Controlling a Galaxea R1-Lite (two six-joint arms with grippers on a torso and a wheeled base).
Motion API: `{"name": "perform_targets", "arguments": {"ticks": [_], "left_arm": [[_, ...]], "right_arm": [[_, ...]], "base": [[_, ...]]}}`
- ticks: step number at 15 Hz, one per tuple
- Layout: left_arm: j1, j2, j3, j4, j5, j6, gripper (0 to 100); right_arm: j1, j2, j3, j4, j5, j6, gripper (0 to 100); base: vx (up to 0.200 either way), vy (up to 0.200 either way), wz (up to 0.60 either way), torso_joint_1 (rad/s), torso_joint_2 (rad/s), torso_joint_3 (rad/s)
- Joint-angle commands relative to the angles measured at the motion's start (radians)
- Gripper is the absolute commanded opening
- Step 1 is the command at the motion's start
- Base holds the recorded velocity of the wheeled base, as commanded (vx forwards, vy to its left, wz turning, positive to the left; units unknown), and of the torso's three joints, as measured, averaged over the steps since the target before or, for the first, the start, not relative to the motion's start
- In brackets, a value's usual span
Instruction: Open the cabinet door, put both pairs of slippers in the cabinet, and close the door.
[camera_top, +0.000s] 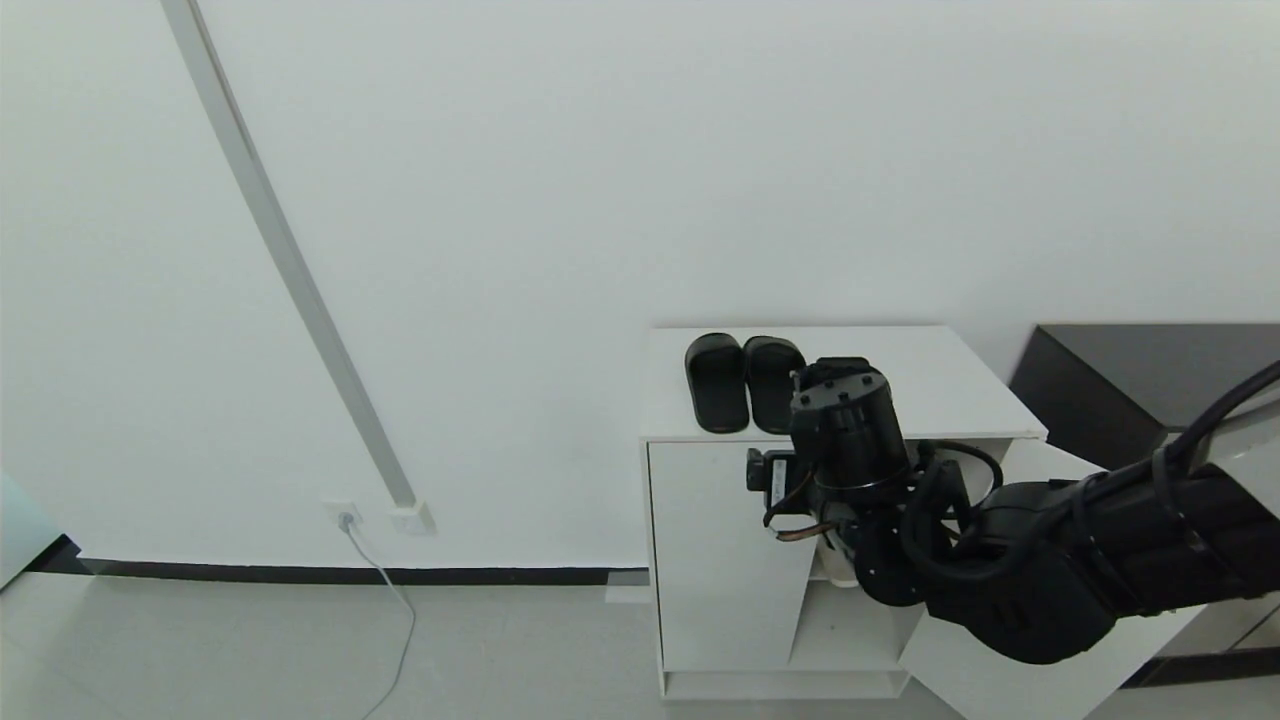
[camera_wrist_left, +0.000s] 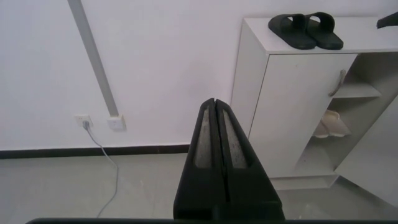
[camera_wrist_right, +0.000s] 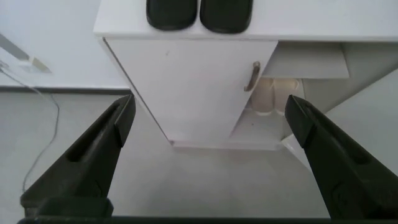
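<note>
**Head view with both wrist views.** The cabinet stands against the wall. Its right door is swung open towards 4 o'clock and its left door is closed. A pale pair of slippers already lies on an inner shelf, so you are judged to be about halfway, and the black slippers are the step in hand. They lie just beside each other on the cabinet top near its front edge, at about 10 o'clock from the right wrist in the head view.

The right gripper hangs in front of the cabinet, facing the closed door, its fingers spread wide and holding nothing. The left gripper sits well apart, off towards 9 o'clock of the cabinet, its fingers pressed together and empty.

**To do the step well:**
- Bring the right gripper level with the cabinet top before you advance, or the fingers will likely meet the front edge or the closed door.
- Centre the span on the gap between the two slippers so that one squeeze catches both.
- Close on the soles' outer sides, since the soft straps will probably give.
- Lift clear before you swing towards the open side, and keep off the handle
</note>
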Motion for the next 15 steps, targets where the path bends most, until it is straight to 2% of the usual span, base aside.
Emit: {"name": "perform_targets", "arguments": {"ticks": [1,10,14,15], "left_arm": [[0.000,0.001,0.000,0.000,0.000,0.000,0],[0.000,0.001,0.000,0.000,0.000,0.000,0],[0.000,0.001,0.000,0.000,0.000,-0.002,0],[0.000,0.001,0.000,0.000,0.000,-0.003,0]], "right_arm": [[-0.016,0.021,-0.002,-0.019,0.000,-0.002,100],[-0.035,0.103,0.003,-0.097,0.012,-0.005,100],[-0.036,0.193,0.015,-0.203,0.043,-0.031,100],[-0.036,0.221,0.013,-0.233,0.052,-0.040,100]], "base": [[0.200,0.000,0.00,0.002,0.00,-0.007],[0.200,0.000,0.00,0.006,0.00,0.000],[0.200,0.000,0.00,0.004,0.00,0.002],[0.000,0.000,0.00,0.000,0.00,0.000]]}}
